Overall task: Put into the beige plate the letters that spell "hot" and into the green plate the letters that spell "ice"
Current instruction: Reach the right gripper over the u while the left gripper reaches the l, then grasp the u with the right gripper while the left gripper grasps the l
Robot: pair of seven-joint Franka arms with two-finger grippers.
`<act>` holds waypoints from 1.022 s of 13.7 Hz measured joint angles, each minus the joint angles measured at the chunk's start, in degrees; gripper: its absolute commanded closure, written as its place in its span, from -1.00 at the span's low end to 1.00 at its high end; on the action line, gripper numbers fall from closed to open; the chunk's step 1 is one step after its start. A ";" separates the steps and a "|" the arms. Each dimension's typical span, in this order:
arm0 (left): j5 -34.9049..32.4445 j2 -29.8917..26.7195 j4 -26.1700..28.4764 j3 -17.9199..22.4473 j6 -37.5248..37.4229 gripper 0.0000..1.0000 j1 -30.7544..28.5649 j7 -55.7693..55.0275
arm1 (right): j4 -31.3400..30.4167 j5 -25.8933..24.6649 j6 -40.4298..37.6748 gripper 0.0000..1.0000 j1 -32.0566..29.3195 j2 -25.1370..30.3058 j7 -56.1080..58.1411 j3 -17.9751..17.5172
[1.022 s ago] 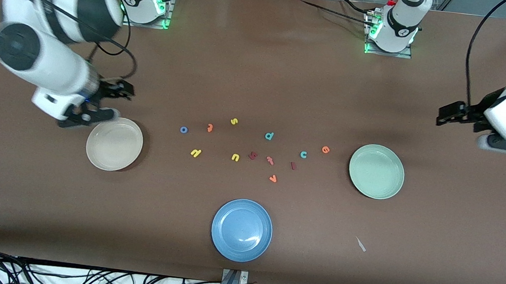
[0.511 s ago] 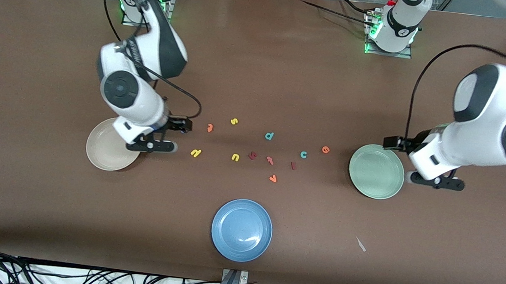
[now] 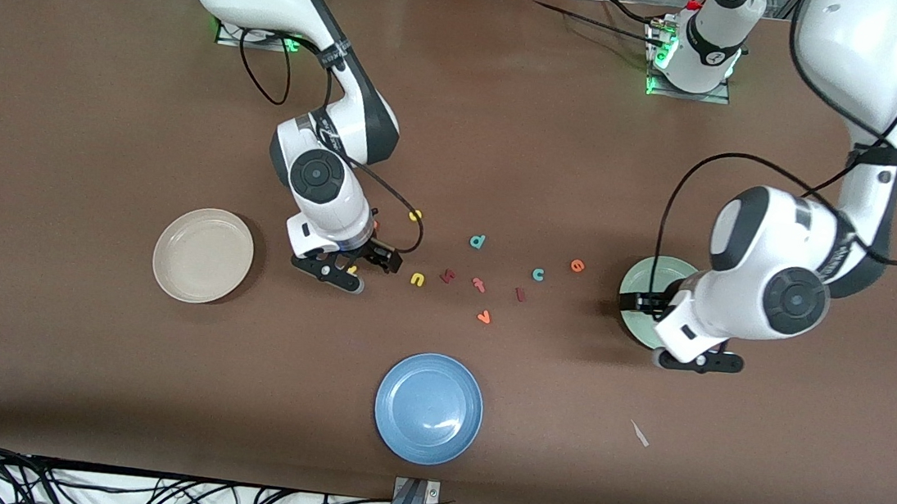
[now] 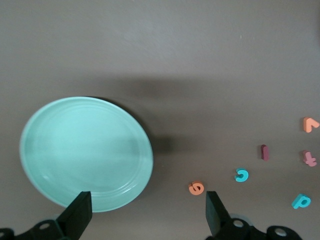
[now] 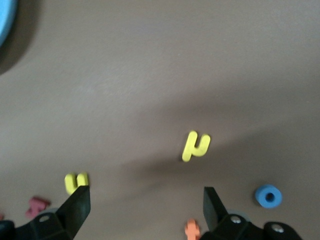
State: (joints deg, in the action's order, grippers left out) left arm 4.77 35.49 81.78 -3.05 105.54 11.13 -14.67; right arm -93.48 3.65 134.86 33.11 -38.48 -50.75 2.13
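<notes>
Right gripper: right gripper (image 5: pixel 145 212) hangs low over the brown table (image 3: pixel 77 348), fingers (image 5: pixel 77 207) spread wide and holding nothing.
Yellow "h": yellow "h" (image 5: pixel 195 145) lies flat on the table just ahead of the gap between those fingers, nearer one fingertip than the other, touched by neither.
Blue "o": blue "o" (image 5: pixel 268 196) sits outside one finger, close by it on the table.
Orange "t": orange "t" (image 5: pixel 192 229) lies right beside that same finger, on its inner side.
Yellow "n": yellow "n" (image 5: pixel 76 182) rests just ahead of the other fingertip.
Beige plate: beige plate (image 3: pixel 203 255) stands bare, apart from the right gripper, toward the right arm's end of the table.
Left gripper: left gripper (image 4: pixel 147 215) hovers at the edge of the green plate (image 4: pixel 86 152), fingers (image 4: pixel 215 215) wide apart and gripping nothing.
Orange "e": orange "e" (image 4: pixel 196 188) lies just ahead of one fingertip, inside the gap.
Teal "c": teal "c" (image 4: pixel 241 175) lies a little outside that finger.
Dark red "i": dark red "i" (image 4: pixel 264 152) lies on the table farther out from that finger than the "c".
Green plate: bare, with its rim reaching up to the other fingertip.
</notes>
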 measured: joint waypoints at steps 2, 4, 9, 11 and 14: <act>0.05 2.69 -0.11 -0.09 1.20 -1.00 1.58 -0.23 | 0.02 0.33 2.00 -1.00 -0.50 -1.72 -1.12 0.46; 0.21 4.49 -0.26 -0.37 1.39 -1.00 4.06 -0.85 | 0.07 1.93 2.46 -1.00 -1.53 -2.96 -1.12 0.75; 0.43 6.94 -0.47 -0.34 3.74 -1.00 9.10 -10.45 | 0.90 2.57 2.49 -0.84 -3.49 -4.81 -1.07 0.77; 3.21 8.32 -0.49 -0.19 8.51 -0.99 9.11 -13.37 | 1.06 3.00 2.49 -0.76 -3.44 -5.33 -1.08 0.56; 4.56 11.38 -0.83 -0.36 17.36 -0.83 10.83 -15.49 | 1.25 3.81 2.03 -0.42 -3.36 -5.50 -1.08 0.34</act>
State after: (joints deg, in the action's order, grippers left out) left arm 9.32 46.87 80.95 -3.41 122.90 21.96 -30.16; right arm -92.24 7.46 136.89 29.75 -43.98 -51.83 2.46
